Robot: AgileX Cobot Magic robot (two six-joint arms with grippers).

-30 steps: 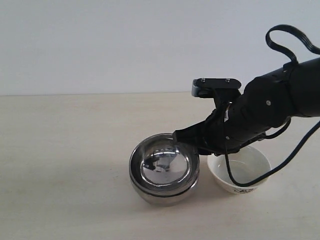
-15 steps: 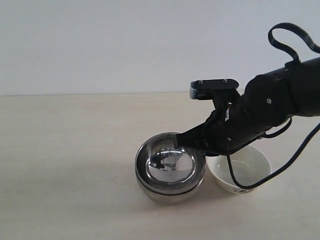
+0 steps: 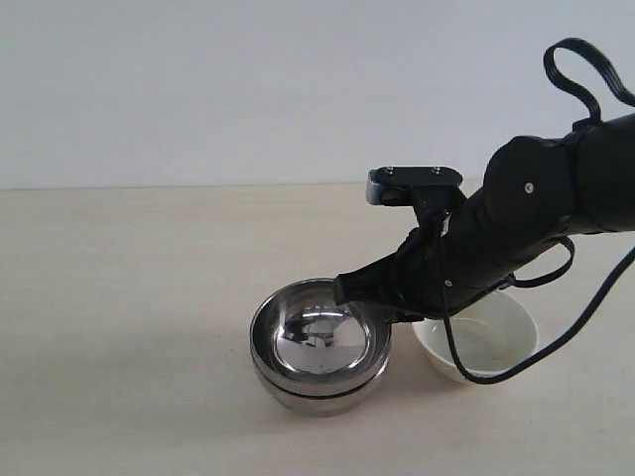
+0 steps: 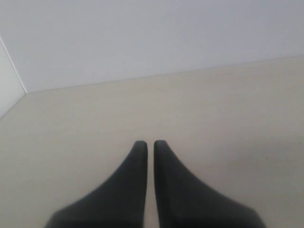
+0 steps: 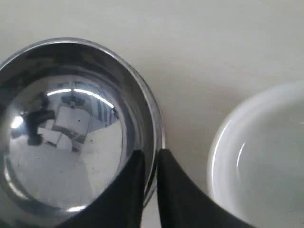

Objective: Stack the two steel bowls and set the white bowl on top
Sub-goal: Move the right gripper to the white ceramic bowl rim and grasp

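The two steel bowls sit nested on the table: the upper bowl [image 3: 319, 337] rests inside the lower bowl [image 3: 316, 398]. My right gripper [image 3: 349, 290] is shut on the upper bowl's rim at its right side, one finger inside and one outside. The right wrist view shows the shiny steel bowl [image 5: 66, 128] with the right gripper [image 5: 151, 154] pinching its rim. The white bowl [image 3: 488, 342] stands upright just right of the stack, partly behind my right arm, and the white bowl [image 5: 261, 156] is empty. My left gripper [image 4: 150, 144] is shut on nothing above bare table, out of the exterior view.
The beige table [image 3: 119, 297] stretches left of the stack and behind it to a plain white wall [image 3: 248, 89]. A black cable [image 3: 516, 365] from my right arm loops over the white bowl.
The nested steel bowls shifted right by half a second ago, then slid back left with my right gripper on the rim. The white bowl has stayed put.
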